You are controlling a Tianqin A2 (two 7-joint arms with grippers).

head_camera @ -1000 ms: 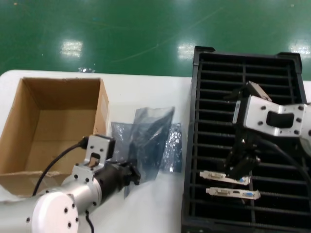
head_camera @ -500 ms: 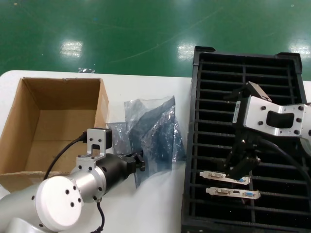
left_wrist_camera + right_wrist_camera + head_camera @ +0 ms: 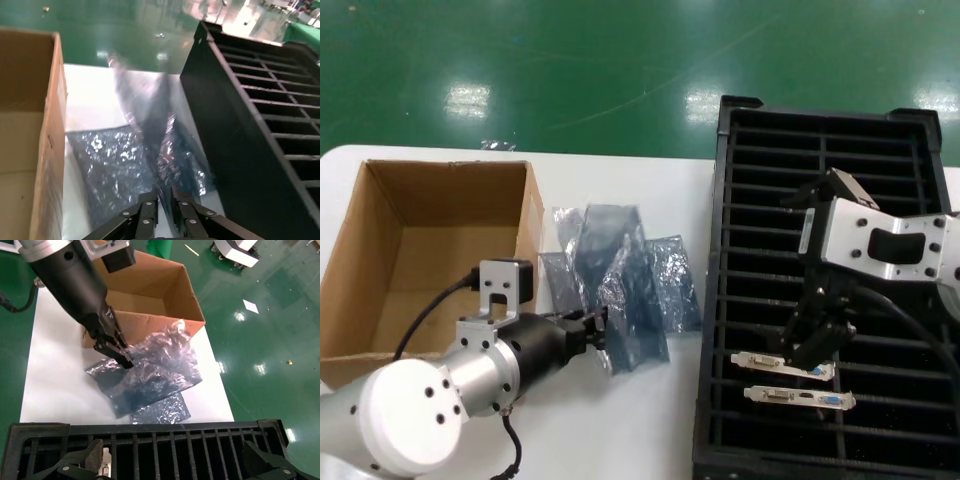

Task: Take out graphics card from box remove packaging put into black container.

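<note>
Beside the box (image 3: 430, 250), left hand (image 3: 592, 335) pinches packaging (image 3: 620, 290) (crinkled).

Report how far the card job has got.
Done: two cards sit in the black tray, and the box looks empty. In hand: the left gripper pinches an empty bag beside the tray. The right gripper hangs over the upper card. Left: dropping the bag.

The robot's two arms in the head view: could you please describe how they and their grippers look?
The left arm is silver with a white round joint cap, a black wrist section, a black cable, and a black left gripper. The right arm has a silver-white housing with a dark oval inset, a black cable, and a black right gripper.
</note>
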